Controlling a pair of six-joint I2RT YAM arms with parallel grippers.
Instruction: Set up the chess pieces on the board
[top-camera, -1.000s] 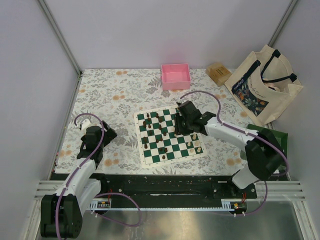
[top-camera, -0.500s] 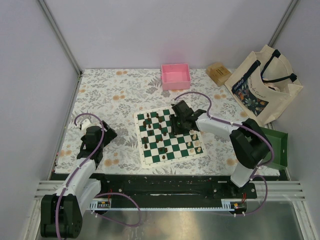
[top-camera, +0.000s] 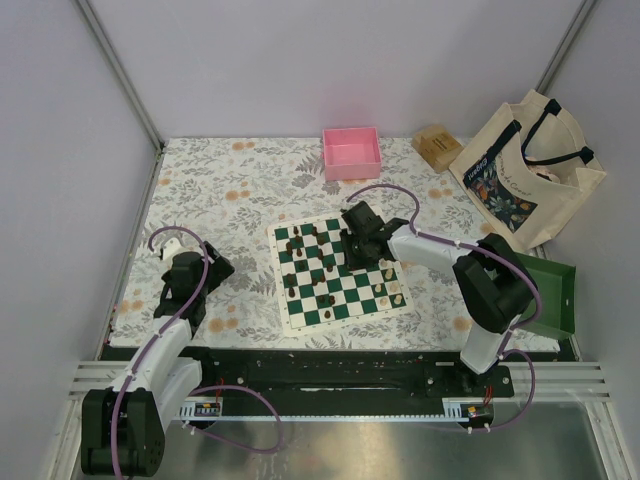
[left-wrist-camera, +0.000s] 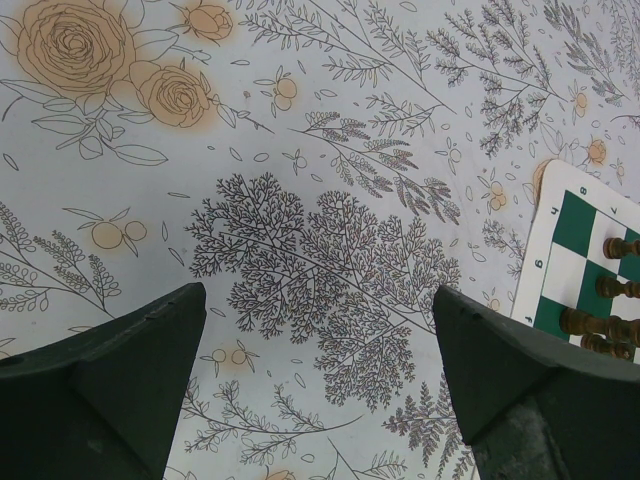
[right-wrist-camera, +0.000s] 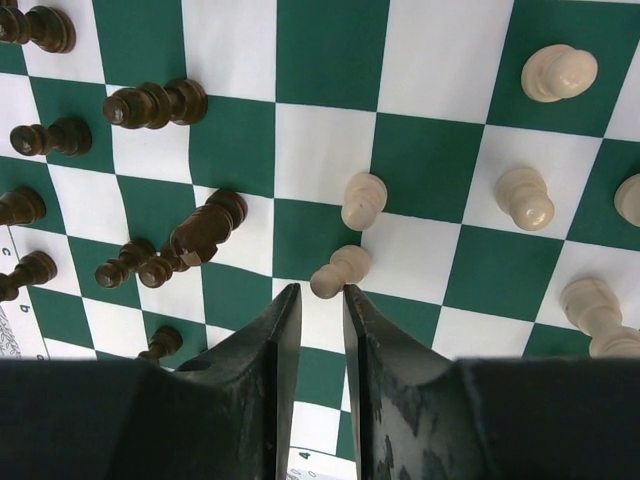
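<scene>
Chess pieces (right-wrist-camera: 340, 271) just beyond nearly closed, empty right claw (right-wrist-camera: 321, 305)

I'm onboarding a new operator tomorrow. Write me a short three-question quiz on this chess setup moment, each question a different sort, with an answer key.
1. True or false: the right claw is over the board.
2. Multiple choice: the left claw hangs above A) the pink tray, B) the floral tablecloth, C) the tote bag.
3. Fill in: the piece nearest the right claw's tips is a ____-coloured pawn.

Key
1. True; green and white squares fill the right wrist view.
2. B; its fingers are wide apart with only the tablecloth between them.
3. Cream; it sits just ahead of the nearly closed tips, which hold nothing.
</scene>
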